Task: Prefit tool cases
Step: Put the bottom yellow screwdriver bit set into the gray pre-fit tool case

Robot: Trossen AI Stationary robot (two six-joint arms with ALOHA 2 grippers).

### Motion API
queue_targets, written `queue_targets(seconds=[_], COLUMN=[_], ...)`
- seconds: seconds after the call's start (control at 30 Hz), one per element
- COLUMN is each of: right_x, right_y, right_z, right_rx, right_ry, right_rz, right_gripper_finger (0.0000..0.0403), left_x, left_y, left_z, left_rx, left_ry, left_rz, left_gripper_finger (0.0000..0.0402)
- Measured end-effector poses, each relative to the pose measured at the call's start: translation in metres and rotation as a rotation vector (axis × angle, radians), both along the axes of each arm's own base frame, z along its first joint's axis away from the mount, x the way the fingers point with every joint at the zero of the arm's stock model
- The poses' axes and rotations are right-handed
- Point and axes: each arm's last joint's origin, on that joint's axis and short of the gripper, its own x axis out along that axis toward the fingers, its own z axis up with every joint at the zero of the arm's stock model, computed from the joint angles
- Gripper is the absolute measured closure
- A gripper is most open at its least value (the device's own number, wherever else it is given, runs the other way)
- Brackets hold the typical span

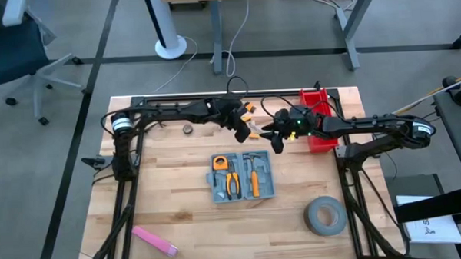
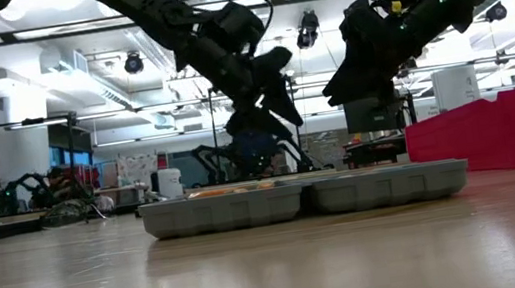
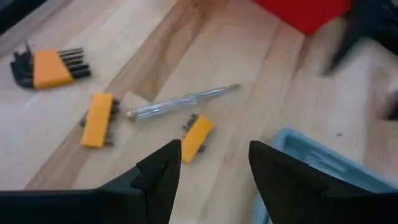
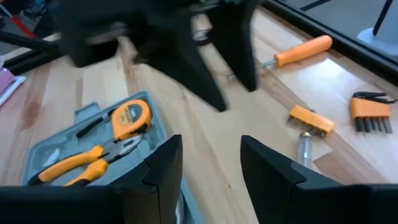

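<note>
- Tool case [image 1: 242, 176]: blue-grey, lying open and flat near the middle of the wooden table [image 1: 179, 208], both halves side by side in the low view.
- Inside the case: an orange tape measure [image 1: 219, 162] in one corner, orange-handled pliers [image 1: 232, 184] beside it, a hammer [image 1: 254, 175] with orange handle in the other half.
- Just behind the case, on bare wood: two small orange bit holders [image 3: 98, 119], a clear-handled screwdriver shaft [image 3: 183, 101] between them, a set of hex keys [image 3: 46, 67] in an orange holder a little further off.
- Also there, seen only from the right wrist: a screwdriver with orange handle [image 4: 303, 50], lying beyond the bit holder.
- Left gripper [image 1: 241, 126]: hanging above the loose tools behind the case, fingers [image 3: 158, 171] apart, nothing between them, not touching the case.
- Right gripper [image 1: 275, 137]: hanging close to the left one, above the table behind the case's far edge, fingers [image 4: 163, 163] also apart and empty.
- Red bin [image 1: 316, 119]: standing at the far right of the table, just beside the right arm.
- Grey tape roll [image 1: 326, 216]: lying flat near the front right corner, well apart from the case.
- Pink flat object [image 1: 154, 240]: near the front left edge.
- Small round thing [image 1: 187, 129]: under the left arm; kind not possible to tell.
</note>
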Motion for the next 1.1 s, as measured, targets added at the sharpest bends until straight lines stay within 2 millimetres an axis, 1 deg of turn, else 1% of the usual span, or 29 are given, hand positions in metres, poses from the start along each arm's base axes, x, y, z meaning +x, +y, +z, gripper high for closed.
queue_targets(seconds=[0.1,0.2,0.33,0.47,0.6,0.67,0.77,0.87,0.97,1.1], right_x=[0.000,0.002,0.007,0.013,0.025,0.035,0.049,0.065,0.076,0.087], right_y=[-0.001,-0.003,-0.007,-0.020,-0.035,-0.040,-0.047,-0.052,-0.055,-0.059], right_z=[0.000,0.006,0.017,0.021,0.013,0.010,0.001,-0.004,-0.012,-0.020], right_rx=[0.000,-0.002,-0.035,-0.070,-0.079,-0.093,-0.103,-0.081,-0.064,-0.076], right_ry=[0.005,0.033,0.070,0.116,0.191,0.228,0.340,0.424,0.490,0.515], right_rz=[-0.005,-0.001,0.007,0.000,0.039,0.085,0.150,0.236,0.281,0.310], right_gripper_finger=[0.0254,0.0248,0.0243,0.0243,0.0238,0.0233,0.0225,0.0218,0.0215,0.0215], left_x=[-0.006,-0.015,-0.034,-0.057,-0.081,-0.092,-0.104,-0.114,-0.122,-0.132], left_y=[-0.006,-0.013,-0.022,-0.031,-0.042,-0.047,-0.054,-0.059,-0.064,-0.070], left_z=[0.005,0.010,0.016,0.015,0.010,0.007,0.004,0.001,-0.004,-0.010], left_rx=[0.022,0.052,0.056,0.034,-0.001,-0.019,-0.041,-0.056,-0.071,-0.094], left_ry=[-0.008,-0.046,-0.142,-0.234,-0.315,-0.342,-0.380,-0.386,-0.376,-0.359], left_rz=[0.004,0.023,0.043,0.078,0.108,0.119,0.127,0.130,0.146,0.155], left_gripper_finger=[0.0210,0.0218,0.0226,0.0227,0.0220,0.0216,0.0210,0.0205,0.0202,0.0203])
